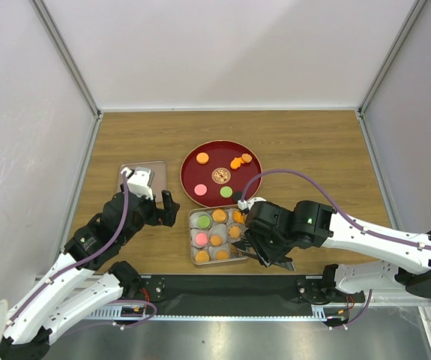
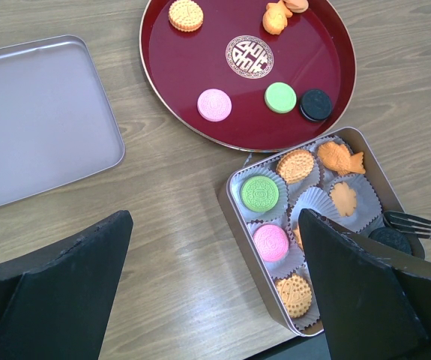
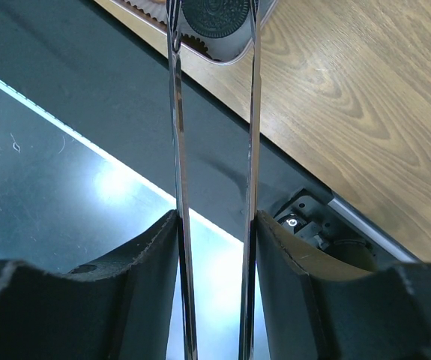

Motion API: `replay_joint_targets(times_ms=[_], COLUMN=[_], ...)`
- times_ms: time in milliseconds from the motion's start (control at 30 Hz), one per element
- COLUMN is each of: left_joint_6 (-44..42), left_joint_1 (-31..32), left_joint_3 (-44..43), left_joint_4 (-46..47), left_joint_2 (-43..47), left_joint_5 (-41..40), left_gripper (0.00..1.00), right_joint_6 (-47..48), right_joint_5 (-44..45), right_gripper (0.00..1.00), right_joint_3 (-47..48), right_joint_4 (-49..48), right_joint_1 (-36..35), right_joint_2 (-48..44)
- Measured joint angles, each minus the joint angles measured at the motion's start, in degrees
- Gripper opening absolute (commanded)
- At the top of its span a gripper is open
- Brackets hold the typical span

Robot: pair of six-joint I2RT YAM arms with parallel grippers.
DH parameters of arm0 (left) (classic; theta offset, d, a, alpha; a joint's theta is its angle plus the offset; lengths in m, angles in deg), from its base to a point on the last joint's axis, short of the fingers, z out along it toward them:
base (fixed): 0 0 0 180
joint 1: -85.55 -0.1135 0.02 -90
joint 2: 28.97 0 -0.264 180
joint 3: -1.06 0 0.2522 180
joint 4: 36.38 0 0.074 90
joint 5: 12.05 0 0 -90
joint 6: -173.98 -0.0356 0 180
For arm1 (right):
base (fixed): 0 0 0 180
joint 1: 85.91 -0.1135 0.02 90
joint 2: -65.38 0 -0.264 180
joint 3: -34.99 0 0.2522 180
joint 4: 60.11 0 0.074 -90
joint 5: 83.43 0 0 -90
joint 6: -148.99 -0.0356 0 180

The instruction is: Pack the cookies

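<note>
At the tin (image 2: 239, 217) corner, right gripper (image 3: 216, 221) holds tongs (image 3: 176, 135) (black cookie (image 3: 216, 16) between tips); left gripper (image 2: 215, 217) gapes.

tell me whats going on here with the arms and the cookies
The right gripper holds a pair of metal tongs, and a black cookie sits between their tips at the near right corner of the square tin. Several cookies already lie in the tin's paper cups, and more wait on the red tray beyond it. The left gripper hangs open over the table between the tin and the grey lid, holding nothing.
</note>
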State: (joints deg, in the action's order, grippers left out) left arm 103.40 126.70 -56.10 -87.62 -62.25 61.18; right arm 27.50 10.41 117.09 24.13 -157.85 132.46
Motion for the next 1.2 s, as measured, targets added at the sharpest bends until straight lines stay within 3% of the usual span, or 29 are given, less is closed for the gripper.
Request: replay_joint_targets(times_ms=[667, 933, 1067, 1200], left_joint_6=[0.00, 0.00, 0.00, 0.00], left_joint_1=[0.00, 0.00, 0.00, 0.00], left_joint_3=[0.00, 0.00, 0.00, 0.02], left_joint_4=[0.00, 0.00, 0.00, 0.00], left_joint_2=[0.00, 0.00, 0.00, 0.00], left_joint_5=[0.02, 0.02, 0.04, 0.11], left_gripper=[1.00, 1.00, 1.00, 1.00], right_joint_6=[0.00, 0.17, 1.27, 4.48], right_joint_5=[0.24, 2.40, 3.23, 3.23], right_gripper=[0.49, 0.40, 0.39, 0.39], right_joint_3=[0.87, 4.72, 8.20, 9.51], right_joint_4=[0.52, 1.20, 0.72, -1.31], right_joint_1=[-0.31, -0.11, 2.97, 11.17], right_joint_2=[0.85, 1.18, 1.77, 1.81])
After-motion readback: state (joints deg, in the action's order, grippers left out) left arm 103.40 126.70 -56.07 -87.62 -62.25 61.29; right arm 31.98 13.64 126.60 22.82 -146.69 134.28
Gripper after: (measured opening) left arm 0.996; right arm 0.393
